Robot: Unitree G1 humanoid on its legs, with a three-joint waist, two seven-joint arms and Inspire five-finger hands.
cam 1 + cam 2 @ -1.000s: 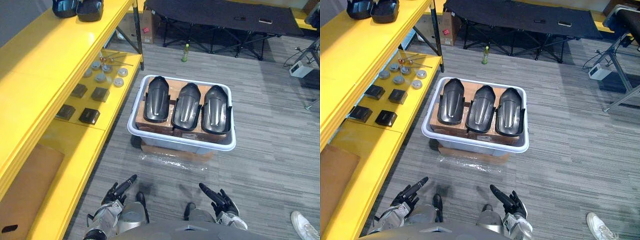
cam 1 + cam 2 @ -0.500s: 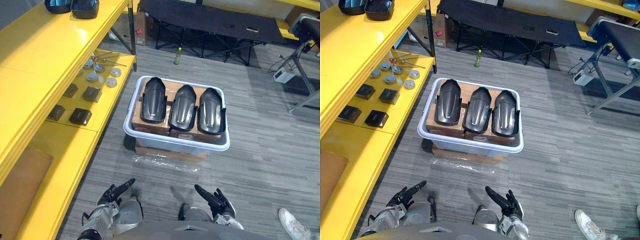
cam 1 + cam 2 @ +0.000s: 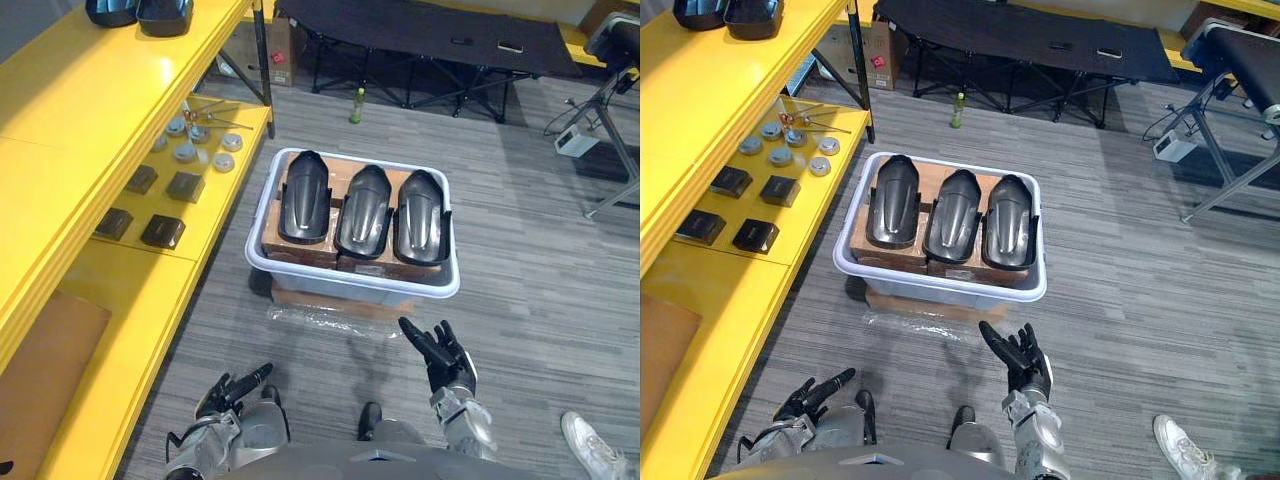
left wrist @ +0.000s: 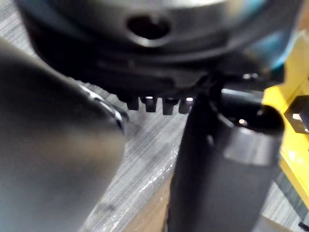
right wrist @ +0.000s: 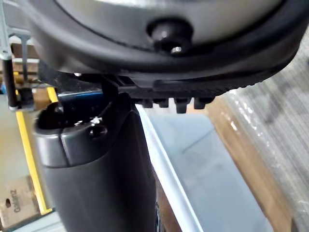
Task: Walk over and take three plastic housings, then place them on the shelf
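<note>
The three plastic housings [image 3: 363,211] are lying side by side, hollow side up, on cardboard boxes [image 3: 300,253] inside a pale tub [image 3: 350,287] that is standing on the floor just ahead of the robot; neither hand is touching them. The right hand [image 3: 441,356] is hovering empty, its fingers straight and spread, near the tub's front rim but apart from it; the left hand [image 3: 233,388] is hanging low on the robot's left, its fingers relaxed and holding nothing.

The step in hand, as I am judging it, is closing on the tub and reaching for a first housing. Doing it well is calling for stopping square to the tub, close enough to avoid leaning far over the rim; for taking the housing nearest the right hand by its long edges, since the surfaces are looking glossy and probably slippery; and for lifting straight up, because the neighbours are lying just beside each other and could be dragged along.

Grey striped carpet [image 3: 530,300] is covering the floor; clear film [image 3: 330,320] is lying just in front of the tub. A yellow shelf [image 3: 90,110] is running along the robot's left; its top board is carrying two dark glossy shells [image 3: 140,12] at the far end, and its lower board is holding small dark blocks [image 3: 160,231] and round metal parts [image 3: 190,152]. A black folding cot [image 3: 420,25] is standing beyond the tub, with a green bottle [image 3: 356,105] on the floor before it; a person's white shoe [image 3: 592,447] is showing at the right.
</note>
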